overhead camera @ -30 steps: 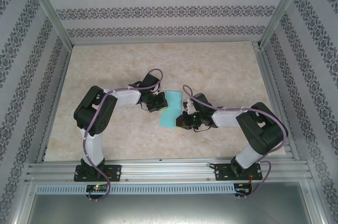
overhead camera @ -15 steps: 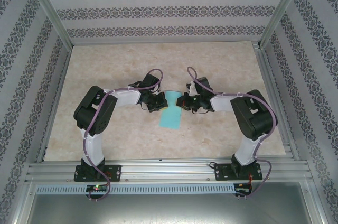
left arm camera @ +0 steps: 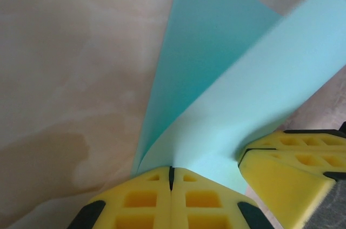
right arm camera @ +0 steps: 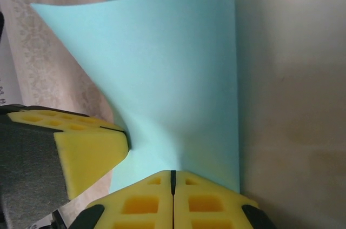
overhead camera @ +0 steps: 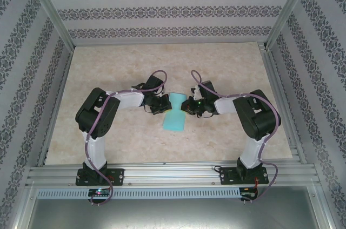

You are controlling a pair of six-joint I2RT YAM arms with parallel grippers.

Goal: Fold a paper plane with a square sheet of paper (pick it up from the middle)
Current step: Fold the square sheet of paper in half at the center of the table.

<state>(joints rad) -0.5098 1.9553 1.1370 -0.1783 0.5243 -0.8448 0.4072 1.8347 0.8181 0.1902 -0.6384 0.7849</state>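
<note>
Nearest, the frame rail carried both arm bases. Beyond it, near the middle of the counter, lay the square sheet of paper, its near end resting flat at 6 o'clock. Its far half was drawn up into a soft trough, seen from the left wrist and from the right wrist.

The left jaws were pressed together at the sheet's 10 o'clock, with the paper's edge coming out of their seam, so I judged them clamped on it. The right jaws, at 2 o'clock, were clamped on it the same way.

By my reading the task was early. The sheet had been taken at its middle and folded in half, but no nose corners or wings showed.

The two sets of jaws crowded each other most, nearly touching. Farther off were a purple cable looping over the left arm and the patterned walls.
</note>
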